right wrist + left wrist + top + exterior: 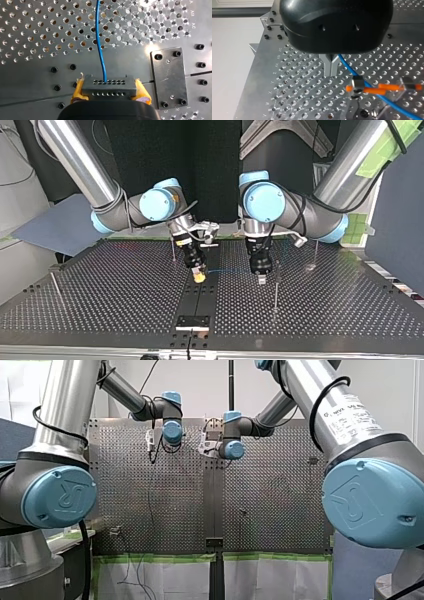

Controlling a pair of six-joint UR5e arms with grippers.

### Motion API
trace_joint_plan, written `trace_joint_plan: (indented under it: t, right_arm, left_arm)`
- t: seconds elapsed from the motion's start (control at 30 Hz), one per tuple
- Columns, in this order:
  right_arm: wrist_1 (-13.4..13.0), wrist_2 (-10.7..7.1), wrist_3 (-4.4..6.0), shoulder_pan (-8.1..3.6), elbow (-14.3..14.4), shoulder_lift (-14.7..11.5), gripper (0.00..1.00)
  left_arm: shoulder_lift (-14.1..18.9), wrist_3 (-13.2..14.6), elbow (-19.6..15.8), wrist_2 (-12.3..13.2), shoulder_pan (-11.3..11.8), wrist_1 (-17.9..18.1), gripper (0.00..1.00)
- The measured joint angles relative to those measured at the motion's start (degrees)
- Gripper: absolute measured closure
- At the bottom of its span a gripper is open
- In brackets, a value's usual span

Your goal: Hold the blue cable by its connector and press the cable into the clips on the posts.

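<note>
Top view, left edge: a thin post (55, 289) stands alone near the left edge of the tabletop (115, 312), well apart from the work. No cable reaches it.
Right gripper: the robot's right gripper (199, 276) hangs high over the middle of the tabletop. Its yellow pads (141, 94) are clenched on the black connector (109, 87), one pad at each end. This grip likely anchors the cable's end so it cannot twist.
Blue cable: the blue cable (227, 270) leaves the connector's row of holes and runs well above the surface toward the other arm. It looks nearly straight, probably kept so for lining it up with a clip.
Left gripper: the left gripper (261, 279) points down at the cable's far stretch. Its metal fingers (330, 66) are closed against each other. The cable comes out from behind them, and the pictures do not show whether it is pinched or only guided.
Clip: in the left wrist view a clip (358, 83) with orange pins (365, 90) sits just beside the fingers. The cable crosses it, but whether it is seated cannot be told.
Nearest post: a tall post (276, 287) stands just beside the left gripper.
Step in hand: judged to be aligning the cable for pressing into that clip.
</note>
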Motion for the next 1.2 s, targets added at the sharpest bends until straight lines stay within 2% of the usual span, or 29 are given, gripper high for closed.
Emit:
trace_joint_plan:
  t: [0.23,0.43,0.57,0.9,1.2]
  right_arm:
    - [0.3,0.11,0.01,-0.21,0.0,0.1,1.0]
    - [2.3,0.23,0.07,-1.09,0.5,0.1,1.0]
    - [3.1,0.38,0.05,-2.11,1.8,0.1,1.0]
    - [3.2,0.68,-0.28,-4.58,5.9,0.1,1.0]
    - [2.8,1.51,-1.43,-5.87,9.8,0.1,1.0]
  left_arm:
    - [0.0,-0.1,0.0,0.0,0.2,0.6,0.98]
    - [-0.8,-1.1,0.0,0.7,0.0,1.7,0.98]
    - [-2.1,-1.4,0.0,1.0,-0.6,1.7,0.98]
    - [-6.1,-1.6,0.0,0.8,-3.0,1.3,0.98]
    - [-8.2,-1.6,0.0,0.7,-5.1,1.7,0.98]
